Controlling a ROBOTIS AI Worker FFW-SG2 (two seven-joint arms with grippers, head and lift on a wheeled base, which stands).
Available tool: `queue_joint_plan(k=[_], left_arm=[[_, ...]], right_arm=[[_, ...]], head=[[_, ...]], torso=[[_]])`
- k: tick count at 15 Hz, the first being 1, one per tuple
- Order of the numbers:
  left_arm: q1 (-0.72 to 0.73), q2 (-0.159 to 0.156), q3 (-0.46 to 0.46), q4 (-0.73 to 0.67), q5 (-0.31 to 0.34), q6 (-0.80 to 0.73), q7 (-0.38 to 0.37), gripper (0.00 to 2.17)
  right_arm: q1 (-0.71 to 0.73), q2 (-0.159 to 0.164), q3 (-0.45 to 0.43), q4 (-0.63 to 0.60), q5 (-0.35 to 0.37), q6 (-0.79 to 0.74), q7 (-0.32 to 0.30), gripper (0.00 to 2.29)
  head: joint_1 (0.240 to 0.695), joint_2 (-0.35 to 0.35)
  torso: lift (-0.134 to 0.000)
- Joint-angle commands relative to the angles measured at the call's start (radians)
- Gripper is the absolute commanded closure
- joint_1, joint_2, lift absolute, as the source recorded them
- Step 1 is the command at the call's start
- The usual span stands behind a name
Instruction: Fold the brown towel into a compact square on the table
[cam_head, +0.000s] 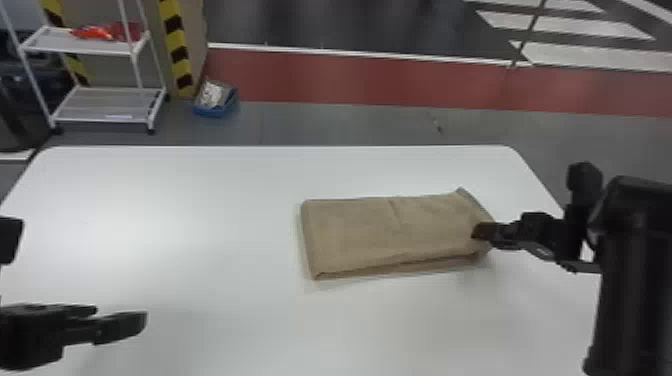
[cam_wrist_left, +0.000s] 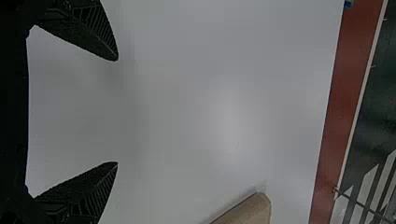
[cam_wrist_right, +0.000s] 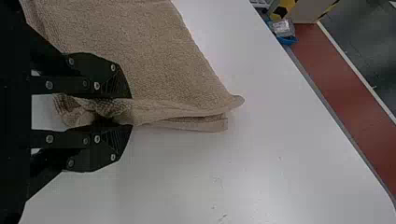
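Note:
The brown towel (cam_head: 390, 230) lies folded into a long rectangle on the white table (cam_head: 175, 225), right of the middle. At its right end is my right gripper (cam_head: 482, 232). In the right wrist view, my right gripper (cam_wrist_right: 126, 112) is shut on the bunched edge of the towel (cam_wrist_right: 154, 56), with folded layers stacked beyond the fingertips. My left gripper (cam_head: 135, 322) is at the front left over the table, apart from the towel. The left wrist view has my left gripper (cam_wrist_left: 116, 111) open with nothing between its fingers, and a corner of the towel (cam_wrist_left: 250, 210).
Beyond the table's far edge stand a white shelf cart (cam_head: 110, 105) at the left and a blue bin (cam_head: 215, 107) on the floor. A striped pillar (cam_head: 177, 45) rises beside the cart.

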Motion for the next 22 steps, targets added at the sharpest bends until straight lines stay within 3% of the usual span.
queue_joint_plan(k=[1,6,10,12,16,19,22], left_arm=[[0.000,-0.001,0.006,-0.012,0.004,0.003,0.000,0.09],[0.008,-0.001,0.010,-0.015,0.007,0.000,0.000,0.09],[0.009,-0.001,0.033,-0.019,0.013,0.000,-0.006,0.09],[0.021,0.000,0.048,-0.019,0.021,-0.007,-0.006,0.09],[0.031,0.002,0.078,-0.022,0.041,-0.010,-0.014,0.09],[0.031,0.002,0.064,-0.024,0.038,-0.010,-0.014,0.09],[0.035,0.000,0.045,-0.028,0.035,-0.007,-0.014,0.09]], right_arm=[[0.008,0.003,-0.025,-0.050,-0.028,0.019,0.000,1.75],[0.017,0.009,-0.016,-0.260,-0.120,0.126,0.002,1.75],[0.020,0.089,0.074,-0.390,-0.134,0.126,0.003,1.74],[0.034,0.109,0.145,-0.426,-0.106,0.126,0.007,1.74],[0.052,0.110,0.121,-0.427,-0.096,0.126,0.007,1.74],[0.078,0.097,0.064,-0.427,-0.096,0.126,0.013,1.74],[0.124,0.075,-0.019,-0.429,-0.097,0.126,0.068,1.74]], head=[[0.695,-0.135],[0.695,-0.132],[0.695,-0.089],[0.695,-0.054],[0.695,0.014],[0.695,0.002],[0.695,-0.030]], torso=[[-0.125],[-0.125],[-0.125],[-0.125],[-0.125],[-0.125],[-0.125]])
